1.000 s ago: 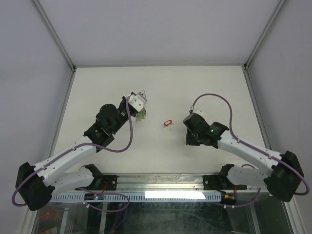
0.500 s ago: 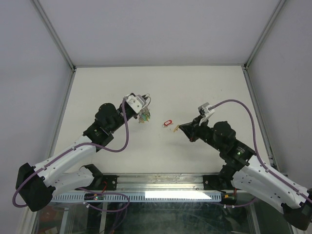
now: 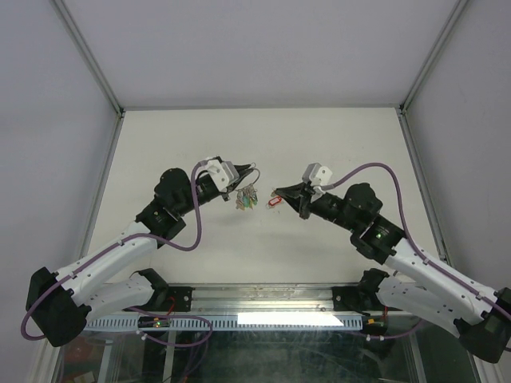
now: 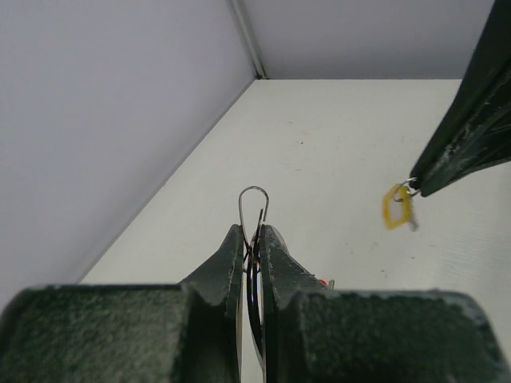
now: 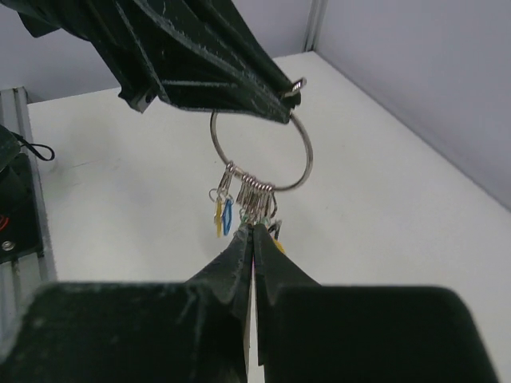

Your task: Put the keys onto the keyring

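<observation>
Item 1. Left gripper (image 4: pixel 251 235): fingers pressed together on the wire of the keyring (image 5: pixel 308 163), held in the air above the table (image 3: pixel 335 136). From above it sat at 9 o'clock of the table's middle, pointing toward 3 o'clock.

Item 2. Keyring: one thin silver loop, gripped at its 12 o'clock edge and hanging free below the fingers.

Item 3. Keys (image 5: pixel 249 199): a bunch already threaded on the loop, gathered at its 6 o'clock point. A blue and a yellow head could be made out; the rest were too crowded to tell apart.

Item 4. Right gripper (image 5: pixel 253 239): fingers closed tight, tip aimed at 9 o'clock toward the bunch and near it. In the left wrist view it pinched the small loop of a yellow key (image 4: pixel 387 209), which dangled from the tip, clear of the table.

Item 5. Red key (image 3: pixel 274 201): seemingly lying on the table between the two grippers, at 7 o'clock of the right tip. Whether the tip touched it could not be told from above.
</observation>
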### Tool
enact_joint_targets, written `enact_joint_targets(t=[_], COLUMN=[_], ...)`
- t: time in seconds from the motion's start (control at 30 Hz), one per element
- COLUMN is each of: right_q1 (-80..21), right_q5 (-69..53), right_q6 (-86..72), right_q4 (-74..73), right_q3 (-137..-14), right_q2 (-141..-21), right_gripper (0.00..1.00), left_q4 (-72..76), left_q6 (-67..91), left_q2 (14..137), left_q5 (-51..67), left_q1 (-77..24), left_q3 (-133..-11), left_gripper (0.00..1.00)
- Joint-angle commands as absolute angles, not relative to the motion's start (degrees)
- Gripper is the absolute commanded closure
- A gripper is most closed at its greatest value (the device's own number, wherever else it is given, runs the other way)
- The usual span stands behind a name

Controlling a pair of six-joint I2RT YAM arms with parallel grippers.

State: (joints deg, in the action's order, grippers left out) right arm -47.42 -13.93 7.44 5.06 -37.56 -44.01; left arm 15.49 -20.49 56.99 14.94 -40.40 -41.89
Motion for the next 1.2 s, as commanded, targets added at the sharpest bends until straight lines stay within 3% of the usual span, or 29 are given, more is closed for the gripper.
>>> enact_joint_targets(t=[0.0, 0.37, 1.17], right_q1=[-47.64, -47.72, -49.91], right_q5=[-18.51, -19.69, -16.95], right_q6=[20.26, 32.31, 33.75], right_q4=[16.95, 19.07, 22.98], right_q3=[-42.07, -46.68, -48.69], right_q2=[-46.88, -54.77, -59.45], right_gripper=[1.0, 1.0, 1.0], left_q4=[20.89, 17.58, 17.23], left_q6=[-19.91, -21.8, -21.8], left_q2=[55.66, 55.92, 56.25], left_q5=[20.06, 17.09, 16.91], left_q1=[-39.79, -39.81, -39.81], left_q3=[-44.91, -46.45, -46.58], left_gripper=[1.0, 1.0, 1.0])
